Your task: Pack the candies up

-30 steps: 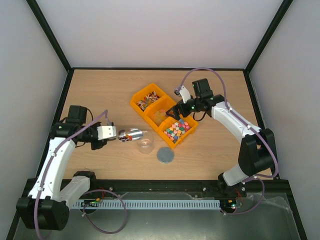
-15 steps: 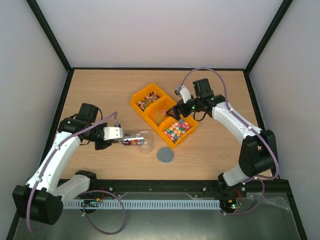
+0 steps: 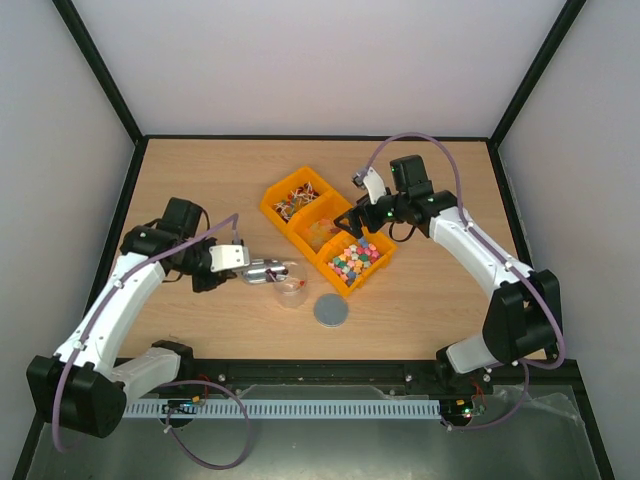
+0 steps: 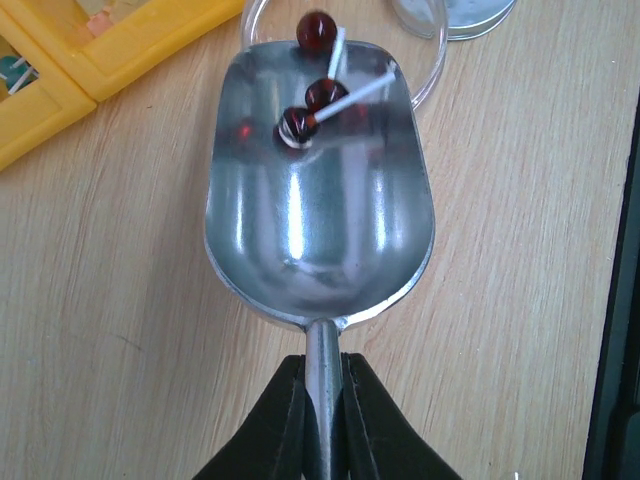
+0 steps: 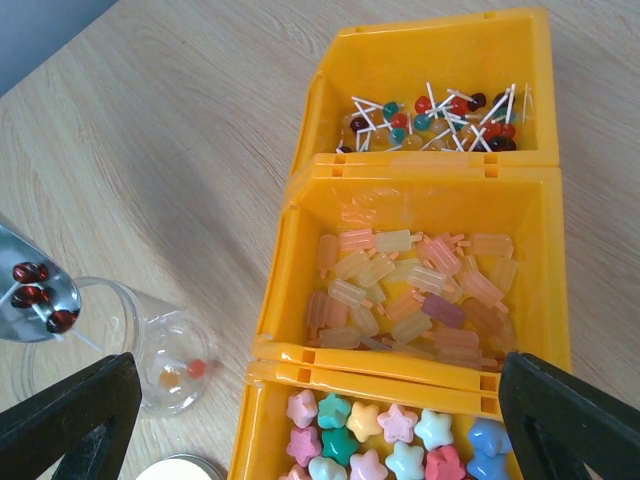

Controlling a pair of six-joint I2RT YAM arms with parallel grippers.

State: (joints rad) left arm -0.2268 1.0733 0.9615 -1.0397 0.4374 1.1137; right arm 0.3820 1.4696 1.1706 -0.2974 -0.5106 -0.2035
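Candies (image 5: 400, 290) fill three yellow bins (image 5: 420, 172) — some in scoop (image 4: 320, 220), two in cup (image 5: 150, 322)

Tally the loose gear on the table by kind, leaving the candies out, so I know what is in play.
Yellow bins: 3
Clear cup: 1
Metal scoop: 1
Grey round disc: 1
Total: 6
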